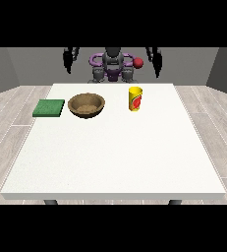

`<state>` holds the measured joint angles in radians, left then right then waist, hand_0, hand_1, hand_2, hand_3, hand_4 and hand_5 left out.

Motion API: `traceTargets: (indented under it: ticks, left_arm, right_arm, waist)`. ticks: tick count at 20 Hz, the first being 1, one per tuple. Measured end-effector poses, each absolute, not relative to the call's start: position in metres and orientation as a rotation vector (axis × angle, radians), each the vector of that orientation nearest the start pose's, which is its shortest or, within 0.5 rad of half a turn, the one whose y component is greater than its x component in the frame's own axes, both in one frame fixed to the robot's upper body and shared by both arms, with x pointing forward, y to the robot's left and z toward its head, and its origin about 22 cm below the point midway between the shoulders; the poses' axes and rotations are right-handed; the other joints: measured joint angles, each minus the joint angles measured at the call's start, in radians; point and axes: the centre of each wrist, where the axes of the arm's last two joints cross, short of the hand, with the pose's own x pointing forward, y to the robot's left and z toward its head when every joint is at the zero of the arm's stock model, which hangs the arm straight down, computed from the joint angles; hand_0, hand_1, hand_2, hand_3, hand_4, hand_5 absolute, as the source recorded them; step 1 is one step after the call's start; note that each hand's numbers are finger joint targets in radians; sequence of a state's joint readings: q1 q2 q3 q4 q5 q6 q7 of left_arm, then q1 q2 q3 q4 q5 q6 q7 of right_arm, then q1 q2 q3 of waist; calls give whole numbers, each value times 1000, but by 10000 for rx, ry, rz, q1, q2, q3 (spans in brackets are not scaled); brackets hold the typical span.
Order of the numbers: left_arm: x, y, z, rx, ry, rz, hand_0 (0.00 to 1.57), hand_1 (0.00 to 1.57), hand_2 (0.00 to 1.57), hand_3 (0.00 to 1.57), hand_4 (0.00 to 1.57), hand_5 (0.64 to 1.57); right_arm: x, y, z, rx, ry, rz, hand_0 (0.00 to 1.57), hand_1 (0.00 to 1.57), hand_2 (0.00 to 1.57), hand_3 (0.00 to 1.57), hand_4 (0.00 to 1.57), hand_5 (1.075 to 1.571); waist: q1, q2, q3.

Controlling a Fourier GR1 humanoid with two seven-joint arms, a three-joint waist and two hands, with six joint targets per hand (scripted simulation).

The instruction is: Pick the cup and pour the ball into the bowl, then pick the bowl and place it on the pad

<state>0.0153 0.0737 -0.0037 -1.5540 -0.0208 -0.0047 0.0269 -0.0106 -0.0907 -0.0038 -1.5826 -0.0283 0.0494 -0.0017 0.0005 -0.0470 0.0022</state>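
Note:
A yellow cup with a red mark stands upright on the white table, right of the middle at the far side. Whether a ball lies inside it I cannot see. A brown wooden bowl sits to its left. A flat green pad lies at the table's far left edge. Both hands hang raised behind the table, far from these objects: the hand at the view's left and the hand at the view's right, each with fingers pointing down and relaxed, holding nothing.
The robot's torso stands behind the far edge, with a red ball at its side. Wooden floor surrounds the table. The table's near half is bare white surface.

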Motion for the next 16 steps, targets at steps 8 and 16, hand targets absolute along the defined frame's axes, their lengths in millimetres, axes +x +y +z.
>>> traceTargets:
  ticks: [8,16]
  left_arm:
    - [238,240,22,291,-14859,-122,0,0,0,0,637,1563]
    - [236,207,70,-394,-14361,1083,0,0,0,0,568,1559]
  right_arm:
    - [238,-259,26,-202,-15161,337,0,0,0,0,865,1534]
    - [225,-247,69,169,-14185,-646,0,0,0,0,767,1544]
  waist:
    - [-176,-2526,-25]
    - [-559,-2995,-21]
